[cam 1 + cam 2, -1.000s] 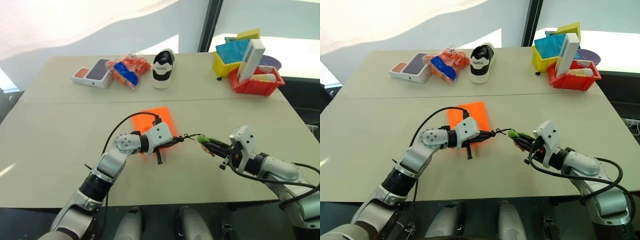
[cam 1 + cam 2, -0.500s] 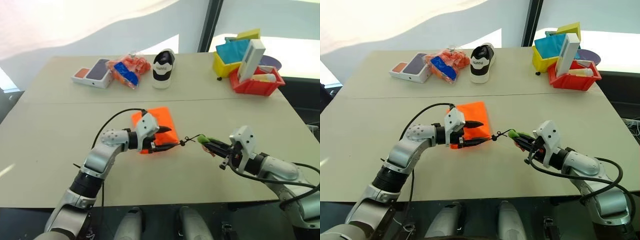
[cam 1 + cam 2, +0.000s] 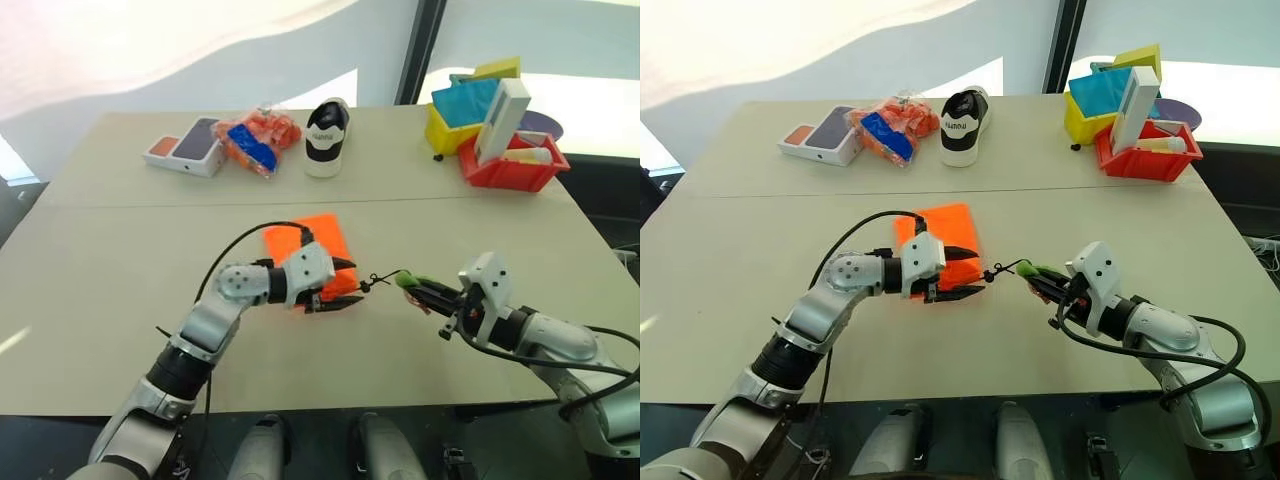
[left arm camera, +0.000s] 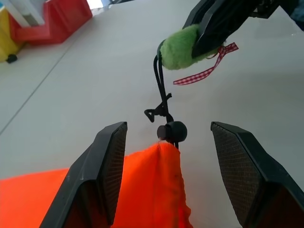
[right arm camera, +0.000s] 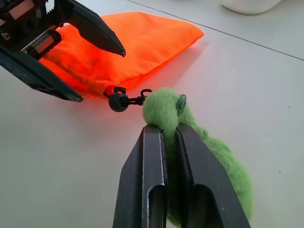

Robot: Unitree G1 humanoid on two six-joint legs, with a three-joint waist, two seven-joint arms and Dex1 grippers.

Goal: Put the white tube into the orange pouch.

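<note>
While right arm tugs: fingers (image 5: 166,142) clenched on fuzzy green toy on cord
Left fingers (image 4: 168,156): just released, straddling bright orange fabric pouch (image 4: 142,190) mouth
Meaning: pouch not open yet

The orange pouch (image 3: 312,251) lies flat mid-table, its mouth cinched by a black cord lock (round bead) (image 4: 173,131), cord running to a fuzzy green toy (image 5: 167,108).

Pouch (image 3: 313,247) mid-table (image 3: 120,290), under left gripper (image 3: 340,285)
</note>
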